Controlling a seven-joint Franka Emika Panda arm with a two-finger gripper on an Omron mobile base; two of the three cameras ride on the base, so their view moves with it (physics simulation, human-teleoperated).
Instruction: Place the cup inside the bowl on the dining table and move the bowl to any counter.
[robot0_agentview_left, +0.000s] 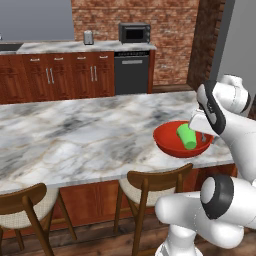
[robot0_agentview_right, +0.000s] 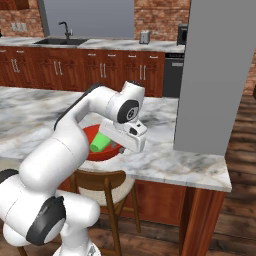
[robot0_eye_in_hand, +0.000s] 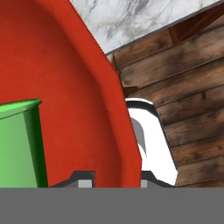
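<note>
Green cup (robot0_agentview_left: 187, 136) lying on its side inside the red bowl (robot0_agentview_left: 170, 141), so the first part of the job looks done. Bowl lifted a little and tipped, hanging over the near edge of the dining surface (robot0_agentview_left: 75, 130), just above a stool (robot0_agentview_left: 155, 182).

Claw (robot0_eye_in_hand: 111, 180) pinched on the bowl's rim, on the side nearest the robot. Seen from the hand view: one dark tip inside the red wall, one outside, with the wall squeezed between them. Jaws narrow, holding the bowl. Cup (robot0_eye_in_hand: 17, 146) right beside the claw, inside the bowl (robot0_eye_in_hand: 65, 87).

Step in hand, by the look of it: carrying the bowl away from the dining surface.

Next move, as a guess: keep the pinch tight, hold the bowl more level so the cup does not roll out, and take it over to the far surface (robot0_agentview_left: 75, 47) along the brick wall, the one with wood cabinets under it. Well apart from the bowl now, so likely a drive with the base first. Then set the bowl down flat and let go.

Worry: thin rim, slippery look, so a slip is possible.
</note>
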